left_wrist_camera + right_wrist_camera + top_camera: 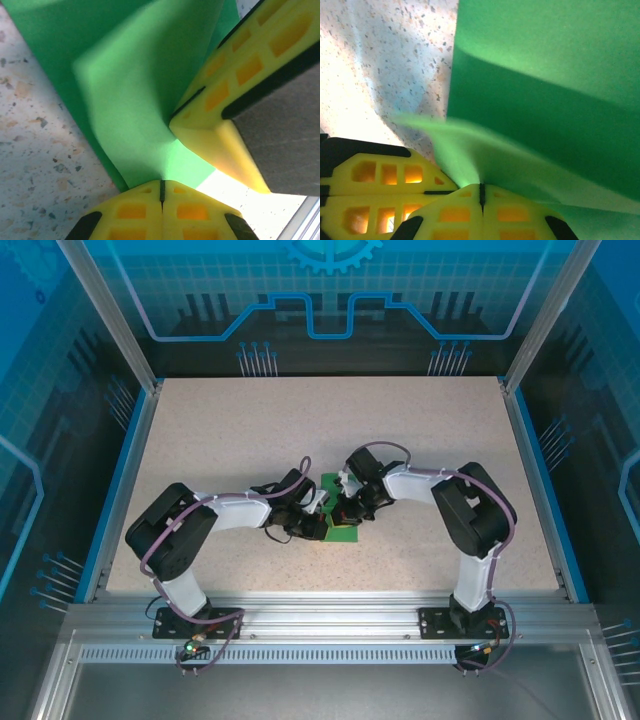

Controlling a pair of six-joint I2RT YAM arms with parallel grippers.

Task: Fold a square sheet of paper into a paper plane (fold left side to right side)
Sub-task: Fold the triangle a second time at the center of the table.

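**Green sheet caught between two closed grippers at mid-table**

The square sheet of paper (333,484) lies near the middle of the speckled table (300,430), a little toward the near edge, and from above most of it is covered by the two wrists meeting over it. It is not flat. In the left wrist view the square sheet of paper (140,90) has a paler flap standing up off a darker layer that lies on the tabletop. The right wrist view shows the sheet (545,75) with a straight crease across it and a lighter fold curling up toward the camera.

The left gripper (161,186) has its yellow fingers pressed together, and the paper's lower edge runs straight into the seam between them, so it looks pinched there. The right gripper (481,187) is likewise closed, the raised flap narrowing down into its seam.

The two grippers are just beside each other. The right gripper (181,112) comes in from the upper right of the left wrist view, its tip pushed into the fold. The left gripper (445,190) sits at the right one's side.

From overhead, the left gripper (318,523) and right gripper (350,512) face one another across the sheet, both arms bent inward from their bases on the aluminium rail (320,625).
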